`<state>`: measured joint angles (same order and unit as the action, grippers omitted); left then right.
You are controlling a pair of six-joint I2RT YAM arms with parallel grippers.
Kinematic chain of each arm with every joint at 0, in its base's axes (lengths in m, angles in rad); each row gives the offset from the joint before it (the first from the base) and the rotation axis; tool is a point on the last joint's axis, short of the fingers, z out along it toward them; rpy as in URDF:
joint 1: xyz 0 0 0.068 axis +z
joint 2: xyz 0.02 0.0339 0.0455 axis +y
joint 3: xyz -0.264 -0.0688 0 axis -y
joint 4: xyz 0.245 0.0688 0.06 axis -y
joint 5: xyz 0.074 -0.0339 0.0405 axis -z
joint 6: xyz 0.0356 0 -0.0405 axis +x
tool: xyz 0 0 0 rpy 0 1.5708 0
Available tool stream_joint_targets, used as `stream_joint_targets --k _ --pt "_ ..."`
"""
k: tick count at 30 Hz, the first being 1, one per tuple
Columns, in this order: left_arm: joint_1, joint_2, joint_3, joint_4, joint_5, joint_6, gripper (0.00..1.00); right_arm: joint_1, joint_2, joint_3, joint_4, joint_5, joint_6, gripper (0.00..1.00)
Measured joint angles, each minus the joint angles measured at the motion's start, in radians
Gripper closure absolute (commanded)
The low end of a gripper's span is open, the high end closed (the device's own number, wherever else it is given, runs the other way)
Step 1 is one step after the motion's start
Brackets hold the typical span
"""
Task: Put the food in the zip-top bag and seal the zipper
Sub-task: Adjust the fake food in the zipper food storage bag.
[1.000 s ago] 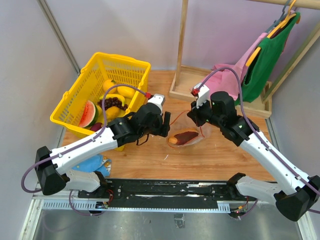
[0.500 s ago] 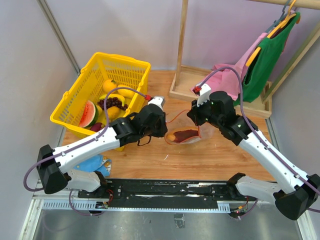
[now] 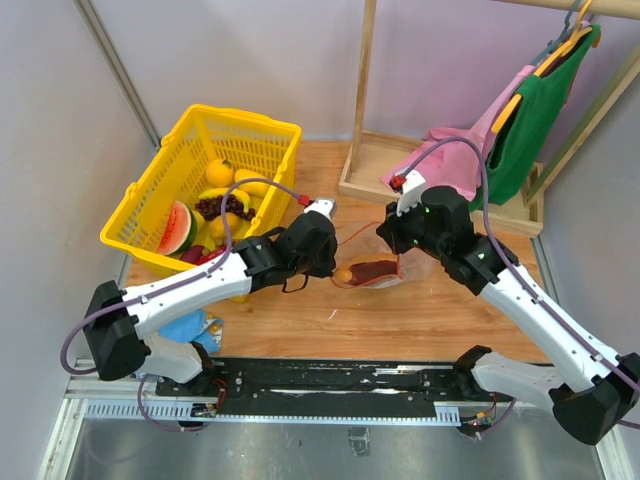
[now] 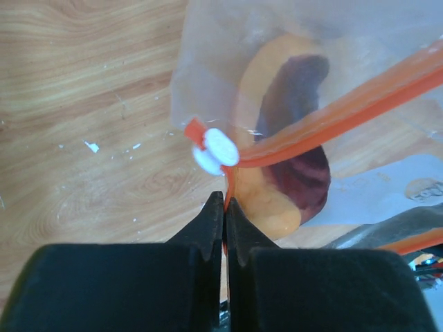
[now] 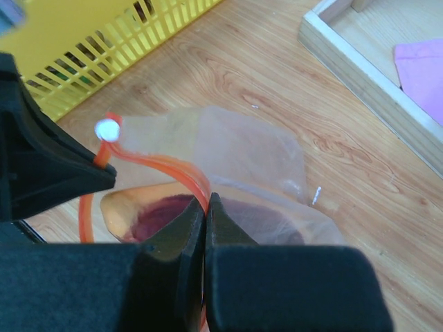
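At the near edge of the table (image 3: 420, 315) the two arms are fixed side by side. A small blue thing (image 3: 190, 325) lies beside the base of the left arm; what it is, I cannot tell.

A little farther in, at the middle of the table, both arms reach to the bag (image 3: 375, 272). It lies on the wood between the two tools, clear and crinkled. The left tool (image 4: 224, 204) is fully closed. Its two fingers meet tip to tip and pinch the red zipper (image 4: 346, 111) just under the white slider (image 4: 216, 149), at the left end of the bag's mouth. The right tool (image 5: 206, 200) is fully closed too, and it pinches the same zipper farther along, toward the right side. Between the two grips the strip runs in a loose curve. If the mouth is pressed together there, I cannot say. Inside the bag there is food (image 4: 304, 173), pale orange and dark red; whether it is one piece or two I cannot tell.

Beyond the left arm, at the far left of the table, stands a yellow basket (image 3: 150, 200). In it lies more of the food: a watermelon wedge (image 3: 178, 228), bananas (image 3: 245, 185), dark grapes (image 3: 222, 206) and a round yellow fruit (image 3: 219, 170).

Farthest away, on the right, stands a wooden rack (image 3: 360, 100). A pink cloth (image 3: 450, 150) lies on its base, and a green garment (image 3: 540, 100) hangs from its rail.
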<state>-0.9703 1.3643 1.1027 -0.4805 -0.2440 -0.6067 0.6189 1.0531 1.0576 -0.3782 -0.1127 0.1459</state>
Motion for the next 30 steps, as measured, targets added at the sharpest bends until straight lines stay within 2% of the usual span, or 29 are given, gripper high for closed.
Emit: stream_joint_targets --k 12,19,30 --pt "0.0 -0.013 0.327 -0.028 0.008 0.091 1.0 0.0 -0.086 -0.091 0.008 0.096 -0.069 0.99" --pt "0.0 -0.014 0.323 -0.034 0.021 0.113 1.0 0.0 -0.104 -0.148 0.037 0.079 -0.091 0.99" --pt "0.0 -0.013 0.258 -0.027 0.037 0.113 1.0 0.0 -0.113 -0.156 0.071 -0.042 -0.119 0.88"
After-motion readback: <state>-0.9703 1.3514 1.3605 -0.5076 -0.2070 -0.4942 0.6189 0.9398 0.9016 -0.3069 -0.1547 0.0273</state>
